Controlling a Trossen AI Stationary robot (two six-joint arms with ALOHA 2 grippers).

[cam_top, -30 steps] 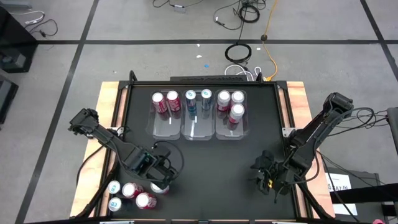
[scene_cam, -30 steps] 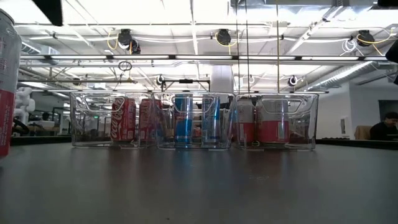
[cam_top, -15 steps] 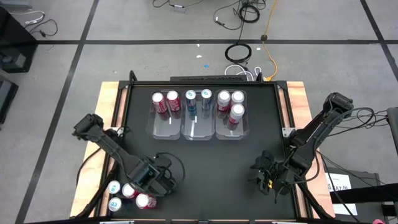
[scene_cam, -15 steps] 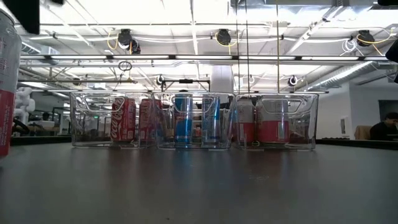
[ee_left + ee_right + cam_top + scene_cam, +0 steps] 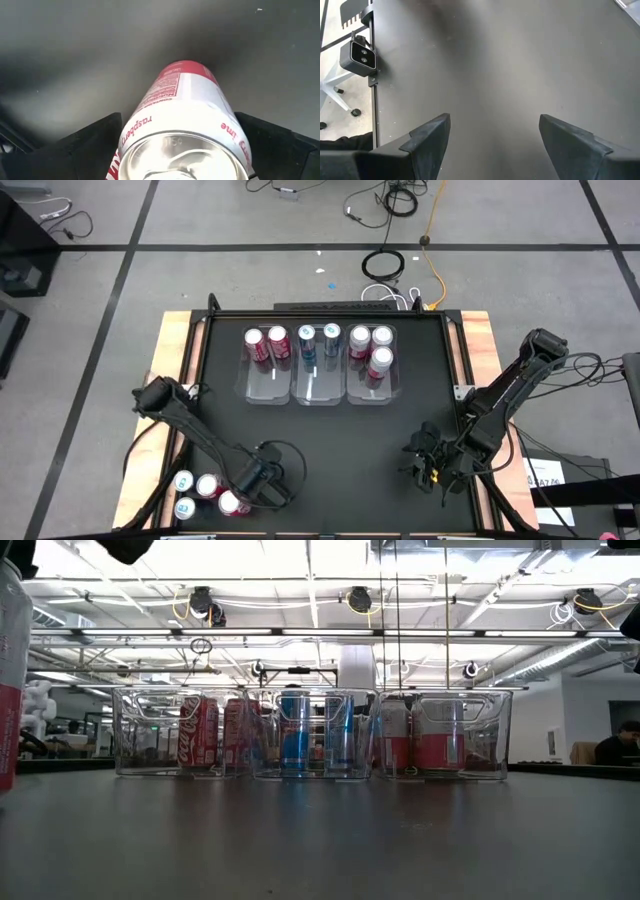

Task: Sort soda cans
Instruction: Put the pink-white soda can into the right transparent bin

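Note:
A white and pink soda can stands upright on the black table, near the front left. My left gripper points down over it, open, with one finger on each side of the can's top; I see no touch. The gripper hides this can in the high view. Several more cans stand to its left at the near left corner. Three clear bins at the far middle hold red cans, blue cans and pink-white cans. My right gripper waits open over bare table at the near right.
One can stands very close to the low camera at its left edge. The middle of the black table between the bins and the near edge is bare. Wooden borders flank the table top.
My left gripper has come down and toward the table's near edge, over the white and pink can, staying open. The left arm has stretched out along the table's left side. The cans and my right gripper have kept still.

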